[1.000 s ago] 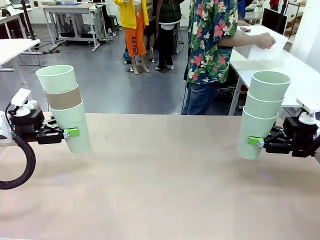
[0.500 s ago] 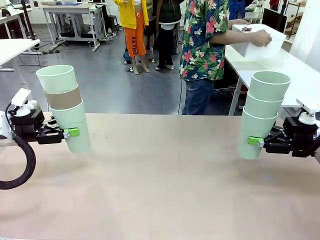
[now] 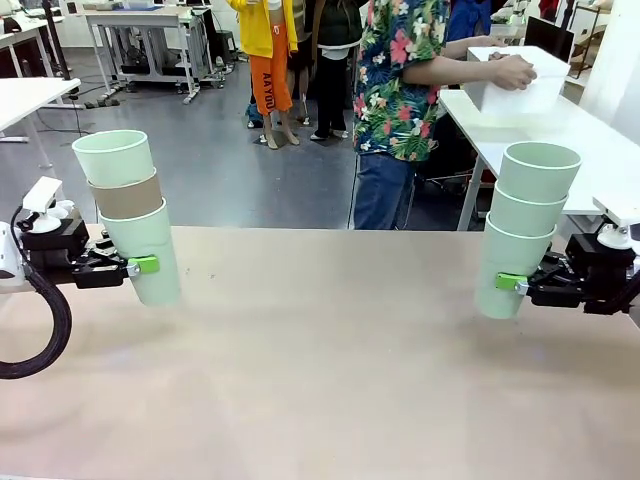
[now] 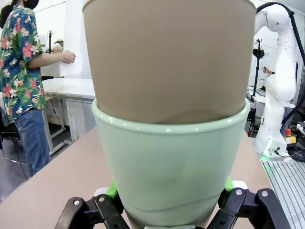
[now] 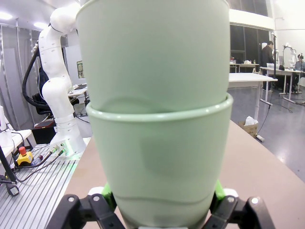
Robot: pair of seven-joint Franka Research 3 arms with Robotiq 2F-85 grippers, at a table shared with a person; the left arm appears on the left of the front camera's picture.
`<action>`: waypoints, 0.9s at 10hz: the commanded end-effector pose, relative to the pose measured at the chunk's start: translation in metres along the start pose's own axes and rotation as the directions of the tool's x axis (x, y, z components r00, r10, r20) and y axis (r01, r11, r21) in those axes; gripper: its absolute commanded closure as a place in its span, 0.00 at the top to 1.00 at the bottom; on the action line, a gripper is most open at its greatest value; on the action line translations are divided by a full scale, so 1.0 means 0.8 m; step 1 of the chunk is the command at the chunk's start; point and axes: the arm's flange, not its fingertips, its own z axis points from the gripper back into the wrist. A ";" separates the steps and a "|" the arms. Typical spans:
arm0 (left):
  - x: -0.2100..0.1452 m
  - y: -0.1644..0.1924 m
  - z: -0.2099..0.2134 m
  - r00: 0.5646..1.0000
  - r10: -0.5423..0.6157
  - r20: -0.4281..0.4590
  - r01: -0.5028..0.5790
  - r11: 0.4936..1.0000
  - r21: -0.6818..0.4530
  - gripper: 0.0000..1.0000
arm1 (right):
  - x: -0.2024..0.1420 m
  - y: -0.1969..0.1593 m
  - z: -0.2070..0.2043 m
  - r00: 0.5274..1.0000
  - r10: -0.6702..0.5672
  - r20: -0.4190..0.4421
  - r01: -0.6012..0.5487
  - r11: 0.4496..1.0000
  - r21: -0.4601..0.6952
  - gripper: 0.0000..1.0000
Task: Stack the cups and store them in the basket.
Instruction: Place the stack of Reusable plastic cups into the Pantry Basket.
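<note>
left end effector [image 3: 148, 267] is clamping a three-cup stack [image 3: 130, 215], two mint, one brown; right end effector [image 3: 506, 283] is gripping three mint cups [image 3: 527, 225]; person [image 3: 400, 90] is holding one basket [image 3: 532, 97]

Bright, even indoor light; sharp frames

The left cup stack [image 4: 169, 119] and right cup stack [image 5: 155, 119] are cut off by the wrist views' top edges.

Left pincer [image 3: 148, 265], right pincer [image 3: 508, 282]: both clamped
Horizontal at mid-left and mid-right frame edges, pointing inward, each gripping cups [image 3: 128, 200].
</note>
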 end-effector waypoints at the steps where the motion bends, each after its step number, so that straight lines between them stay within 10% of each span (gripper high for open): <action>1: 0.006 -0.001 -0.001 1.000 -0.009 0.005 0.009 1.000 -0.002 0.87 | 0.006 0.000 0.001 1.000 0.011 0.002 -0.011 1.000 -0.003 0.85; 9: 0.006 -0.001 -0.001 1.000 -0.009 0.005 0.009 1.000 -0.002 0.87 | 0.006 0.000 0.001 1.000 0.011 0.002 -0.011 1.000 -0.003 0.85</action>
